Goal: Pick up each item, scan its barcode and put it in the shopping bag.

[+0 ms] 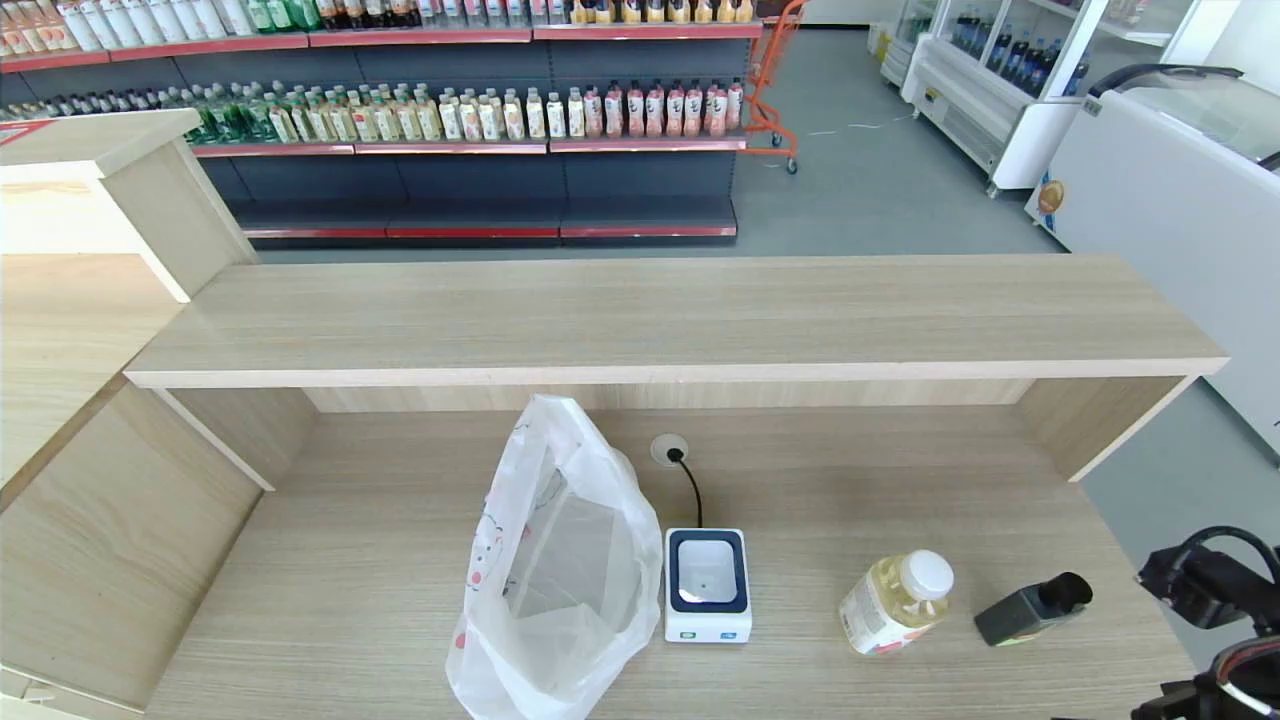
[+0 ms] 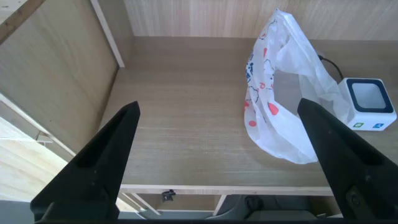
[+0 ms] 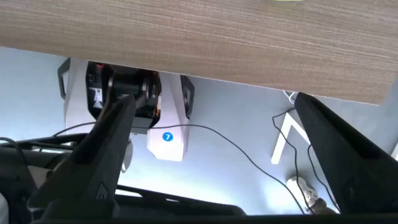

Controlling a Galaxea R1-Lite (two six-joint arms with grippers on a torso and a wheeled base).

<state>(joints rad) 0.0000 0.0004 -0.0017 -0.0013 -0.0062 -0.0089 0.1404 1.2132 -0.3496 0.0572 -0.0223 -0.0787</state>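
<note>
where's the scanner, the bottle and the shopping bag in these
scanner (image 1: 707, 582), head view, on its dark-framed top window
bottle (image 1: 890, 602), head view, on the yellowish body below the white cap
shopping bag (image 1: 612, 520), head view, on the white plastic side wall

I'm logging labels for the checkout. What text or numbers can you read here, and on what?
"7": blue round sticker on a white housing beyond the counter edge.
Bottle label: too blurred to read.
Scanner badges: too small to read.
</note>
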